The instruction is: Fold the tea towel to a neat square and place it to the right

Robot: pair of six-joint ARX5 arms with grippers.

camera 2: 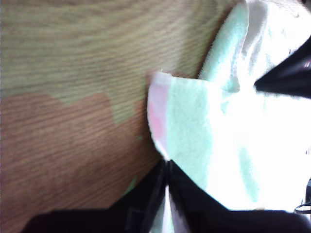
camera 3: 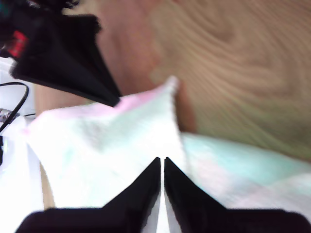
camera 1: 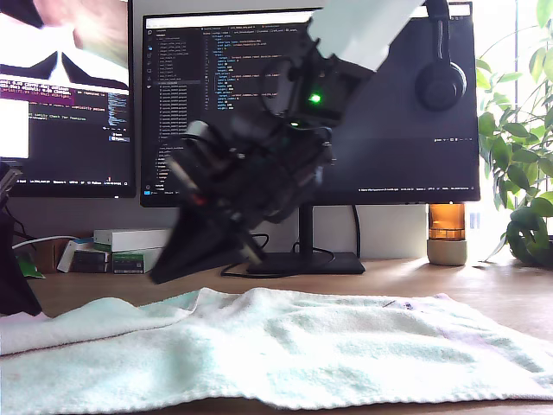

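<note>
- Exterior view: the tea towel (camera 1: 285,354) lies spread along the near edge of the wooden desk (camera 1: 492,281), its long axis running from the exterior view's left to its right, the near hem a beaded terry edge.
- The cloth is fluffy and pale mint, with a faint pink band toward the exterior view's right end; its far-left part is rucked into a raised fold.
- In the first wrist view my first gripper (camera 2: 167,167) has its black fingers pressed together on a towel corner that shows a pink stripe.
- In the second wrist view my second gripper (camera 3: 162,165) is closed above the towel, pinching nothing yet, a pointed corner standing up beyond the jaws and the other gripper close by.
- Both grippers sit close together, so the coming fold should carry this edge across the long axis.
- Farther off, one blurred dark arm (camera 1: 259,181) hangs above the towel's far-left part; which it is I cannot tell.
- Beyond stand monitors (camera 1: 389,104), an amber bottle (camera 1: 447,232) and a plant (camera 1: 518,147).
</note>
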